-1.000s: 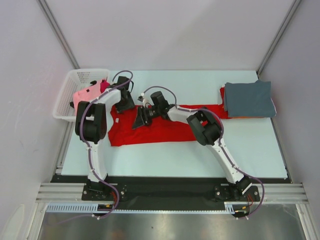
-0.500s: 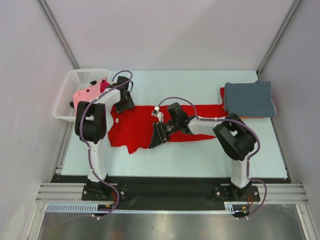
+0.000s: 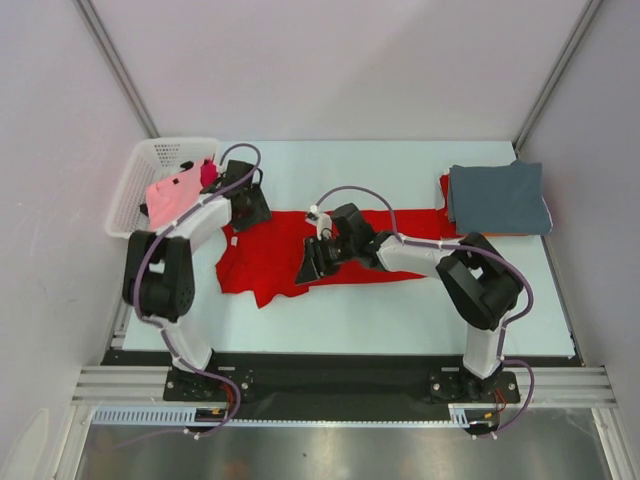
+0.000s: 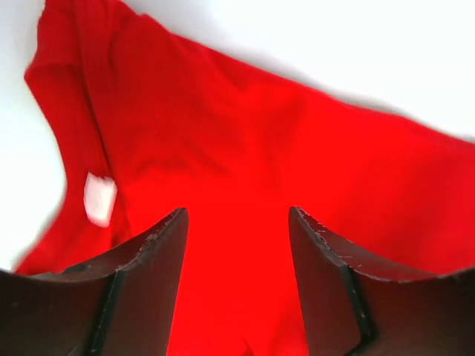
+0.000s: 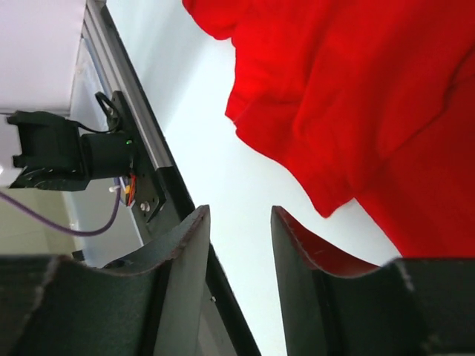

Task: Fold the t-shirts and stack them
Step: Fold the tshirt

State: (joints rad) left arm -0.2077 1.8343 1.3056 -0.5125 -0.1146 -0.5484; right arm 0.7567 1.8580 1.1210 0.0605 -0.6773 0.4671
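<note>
Left hand (image 4: 236, 215) and right hand (image 5: 239, 211) hover spread; pinching both layers would bunch the red t-shirt (image 4: 260, 141).

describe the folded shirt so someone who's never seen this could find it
Look at the pale table, far right corner. The grey-blue t-shirt lies there, folded into a flat square. It is the only grey one: the red t-shirt sprawls mid-table, the pink t-shirt sits in the white basket.

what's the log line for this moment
red shirt: spread, unfolded | left gripper: open over its tag end | right gripper: open at its near edge | grey shirt: folded, far right
</note>
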